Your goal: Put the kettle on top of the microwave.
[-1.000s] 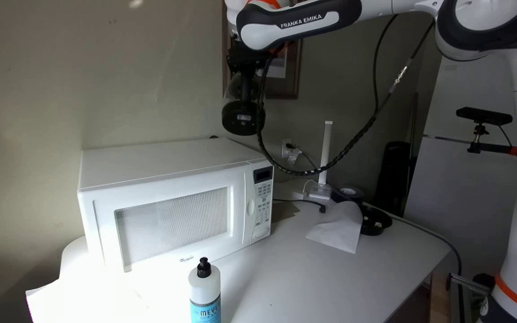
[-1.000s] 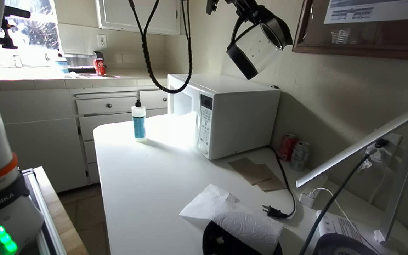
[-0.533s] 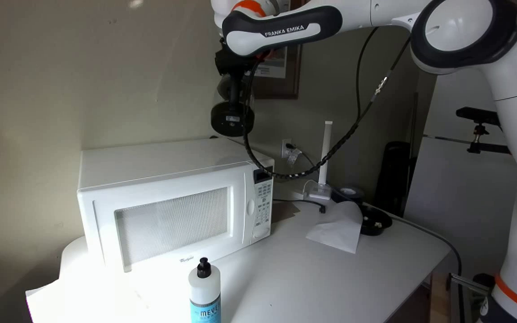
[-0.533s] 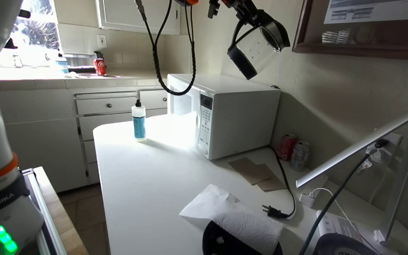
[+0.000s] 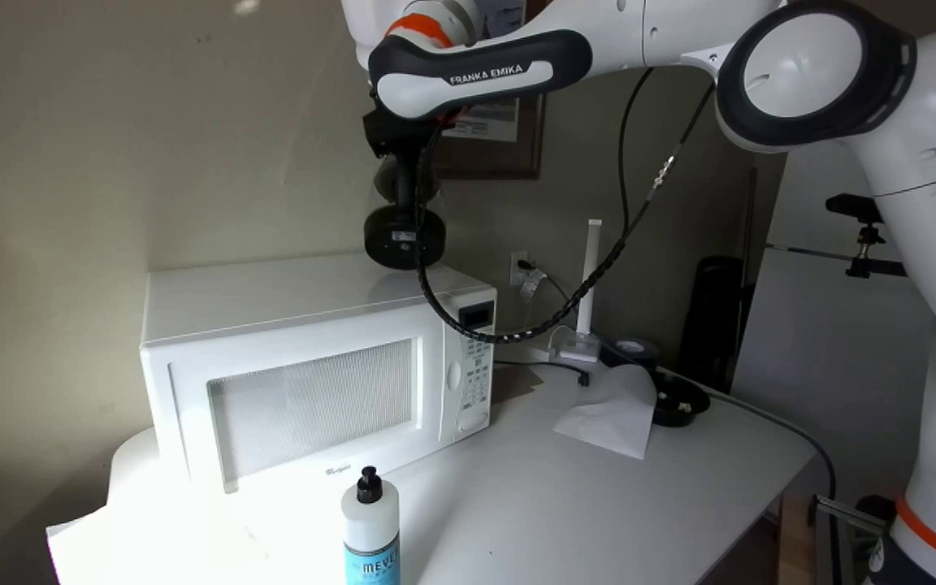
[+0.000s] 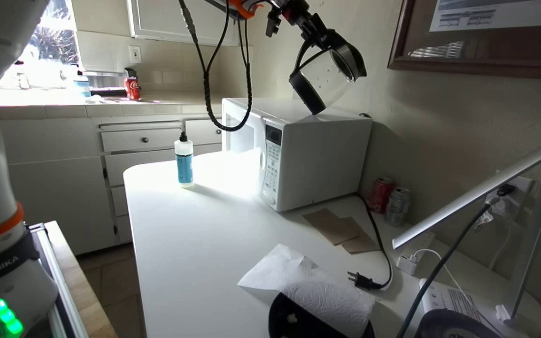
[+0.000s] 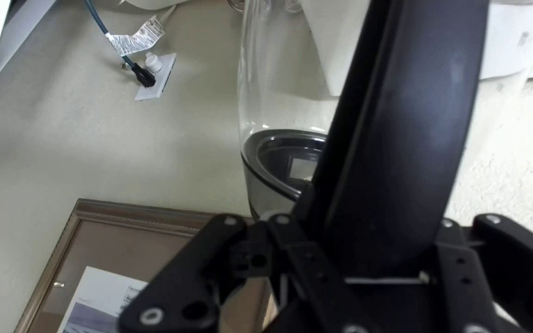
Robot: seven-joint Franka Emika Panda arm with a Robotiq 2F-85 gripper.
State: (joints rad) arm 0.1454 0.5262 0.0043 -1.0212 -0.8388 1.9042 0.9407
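Holding the kettle (image 6: pixel 325 80) by its black handle (image 7: pixel 410 138) in the pincer (image 7: pixel 378 256), clamped on both sides in the wrist view. Hanging low over the right end of the white microwave (image 5: pixel 289 288); touching the top or just clear of it: cannot tell. Tilted in an exterior view, with a black end low on the left, a black end higher on the right and see-through glass between. Stretched across from the right in an exterior view: the white arm (image 5: pixel 509 77), draped with a looped black cable (image 5: pixel 509 338). On the white counter (image 5: pixel 565 504), near, in front of the microwave: an upright bottle (image 5: pixel 370 528) with black cap and blue label. Farther right: a white paper towel (image 5: pixel 608 418), overlapping a black container (image 5: pixel 675 418) with pale bits inside. Just right of the microwave, lying flat: brown cardboard pieces (image 6: pixel 324 225). Far, near the wall (image 6: pixel 439 122) in an exterior view, just beside each other: a red can (image 6: pixel 382 195) and a silver can (image 6: pixel 398 206). Nearer, loose on the counter: a black plug (image 6: pixel 363 280) with prongs pointing left.
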